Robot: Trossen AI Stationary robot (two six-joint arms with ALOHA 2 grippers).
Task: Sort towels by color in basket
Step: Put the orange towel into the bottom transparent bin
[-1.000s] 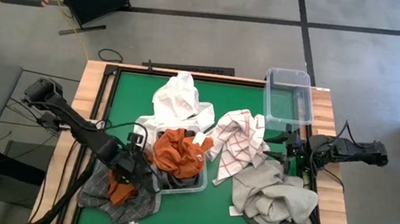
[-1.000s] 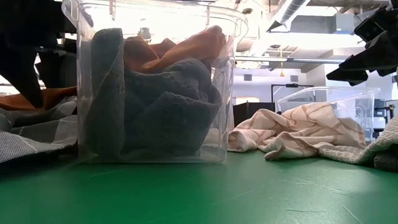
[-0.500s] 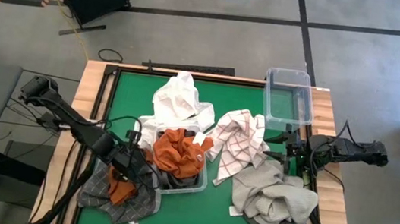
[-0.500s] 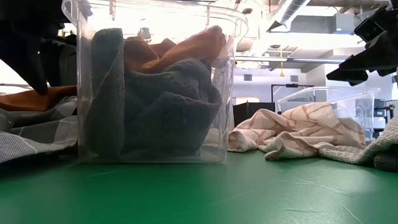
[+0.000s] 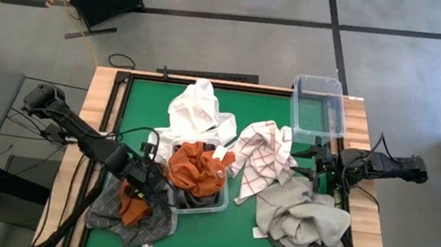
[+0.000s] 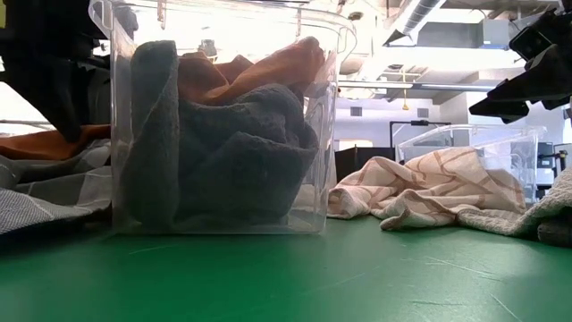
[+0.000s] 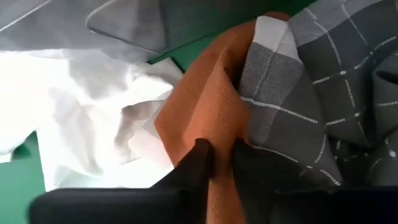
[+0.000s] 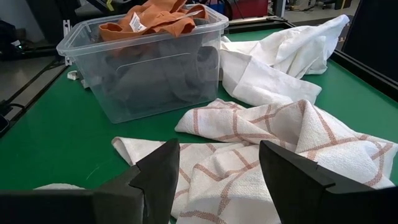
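Observation:
A rust orange towel (image 5: pixel 133 207) lies on a dark grey checked towel (image 5: pixel 153 227) at the table's near left, beside the clear basket (image 5: pixel 216 207). My left gripper (image 5: pixel 142 191) points down at it and is shut on the orange cloth (image 7: pixel 205 106). The basket holds another orange towel (image 5: pixel 197 164) on top of dark grey ones (image 6: pixel 223 152). A white towel (image 5: pixel 197 108), a red-checked towel (image 5: pixel 262 158) and a beige-grey towel (image 5: pixel 302 218) lie spread on the green table. My right gripper (image 5: pixel 321 163) waits open at the right edge, above the red-checked towel (image 8: pixel 261 143). My left gripper pinches a raised fold of the orange towel (image 7: pixel 221 171) between its two fingers (image 7: pixel 200 163), slanting down from above. The rest of the towel lies slack on the grey checked towel (image 7: pixel 311 93) and the white cloth (image 7: pixel 81 106).
An empty clear bin (image 5: pixel 318 106) stands at the far right corner. Bare green table (image 5: pixel 214 241) shows in front of the basket and along the far left edge.
In the low view my left gripper's dark finger has edged a little toward the basket over the orange towel. The towels lie as they did.

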